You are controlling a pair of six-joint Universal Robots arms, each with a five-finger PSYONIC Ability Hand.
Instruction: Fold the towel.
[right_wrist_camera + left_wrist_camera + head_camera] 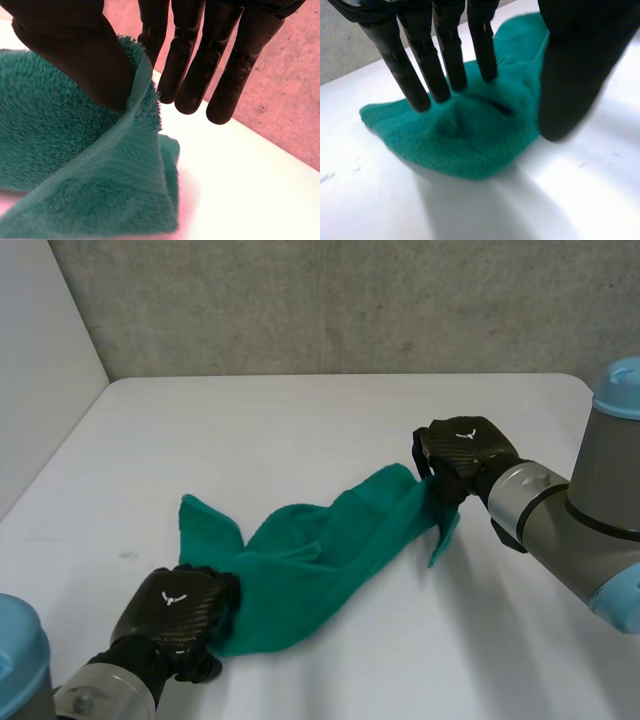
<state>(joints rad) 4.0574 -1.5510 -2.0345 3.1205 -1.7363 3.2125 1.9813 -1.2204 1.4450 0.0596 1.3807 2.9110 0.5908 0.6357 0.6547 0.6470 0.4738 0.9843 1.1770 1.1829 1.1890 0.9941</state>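
Head view: stretches a green towel (310, 560) slantwise over the white table (300, 420), rumpled and partly doubled over itself, between both hands. Rests the left hand (180, 615) on the near end of the cloth, at the robot's side of the table. Holds the far end up off the table with the right hand (465, 455), a pointed flap drooping just below it. Backs onto a grey wall (350, 300) past the table's far edge.

Left wrist view: presses straight fingers (445, 60), side by side, tip-down onto the towel (465, 135) along a raised wrinkle near its rounded end. Poses the thumb (575, 75) opposite, apart from the fingers, beside the cloth's edge; cannot tell whether touching. Grips nothing: an open hand, merely pressing.

Right wrist view: pinches the towel's (65, 165) hemmed edge between the thumb (75, 50) and the nearest finger, that edge standing upright in the pinch. Leaves the other fingers (235, 65) straight behind the cloth, clear of it. Closed on the towel, then.
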